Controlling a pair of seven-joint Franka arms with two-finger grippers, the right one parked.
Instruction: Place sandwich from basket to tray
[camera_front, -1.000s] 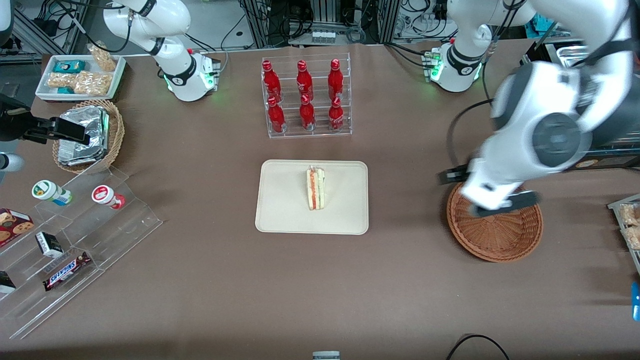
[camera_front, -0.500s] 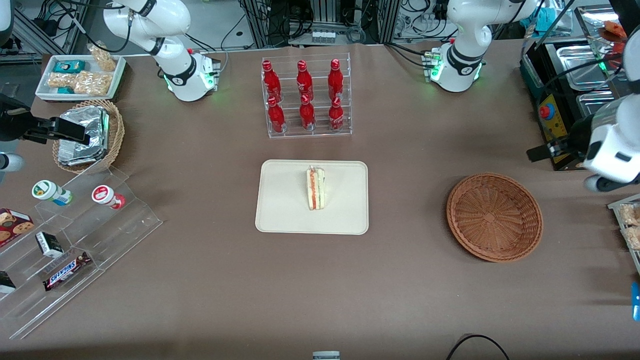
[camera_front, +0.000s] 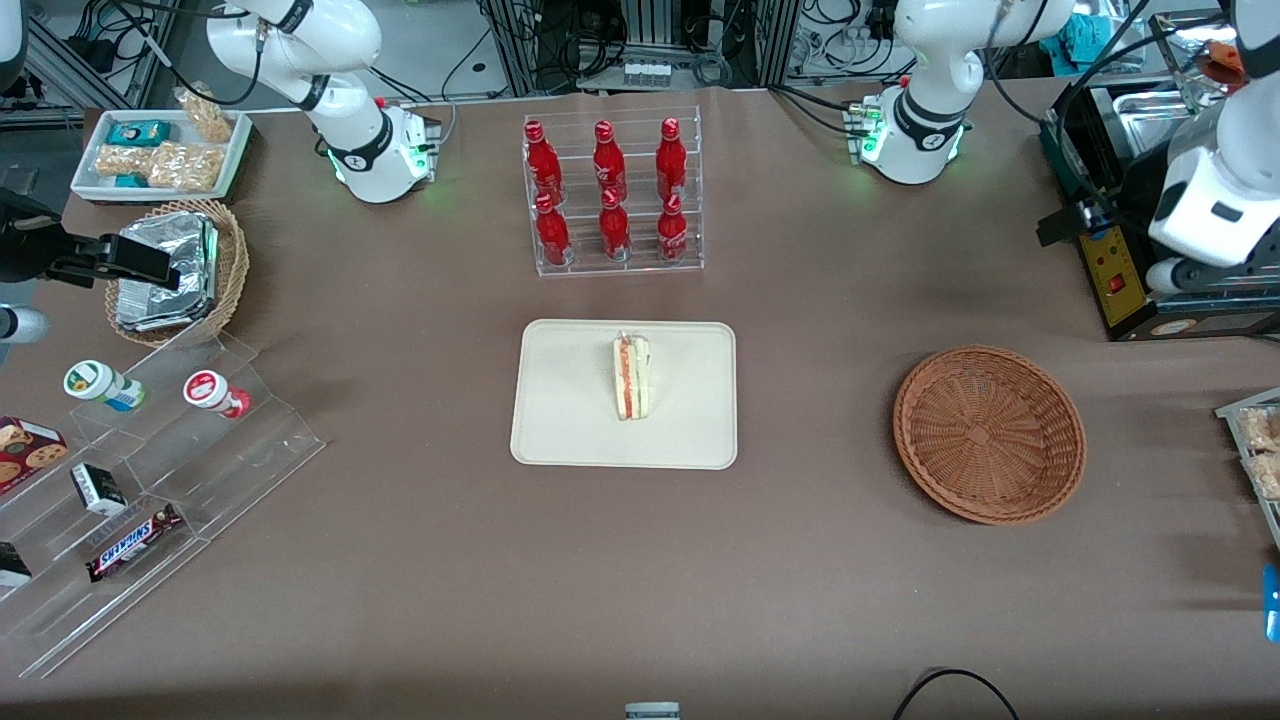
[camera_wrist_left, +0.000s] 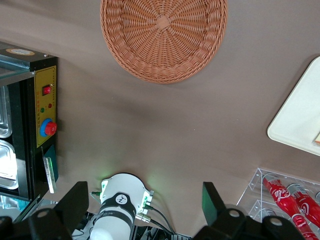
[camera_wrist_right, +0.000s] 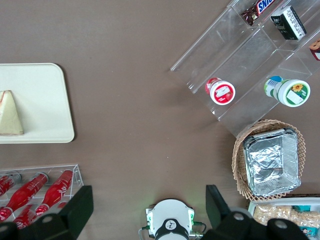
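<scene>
Left wrist view shows the pincer (camera_wrist_left: 144, 189) with its two dark fingers spread wide and nothing between them, held high over the brown bench (camera_wrist_left: 200, 115). Below it lies the basket (camera_wrist_left: 163, 37), its rim cut off by the frame edge, only bare weave showing inside. Just one rounded corner of the tray (camera_wrist_left: 300, 120) enters the frame, and a sliver at its cut edge is too small to identify. A black control box (camera_wrist_left: 42, 110) with a red button and a few red bottles (camera_wrist_left: 290, 192) are also only partly in frame. Front view has the sandwich (camera_front: 631, 377) lying on the tray in the middle of the frame, filling stripes facing up, well apart from the basket, which sits toward the working arm's end of the bench. The pincer hangs at the frame's edge above the control box, partly cropped, its fingers hard to read there. Right wrist view crops both tray and sandwich at the frame edge, showing only a pale bread face.
</scene>
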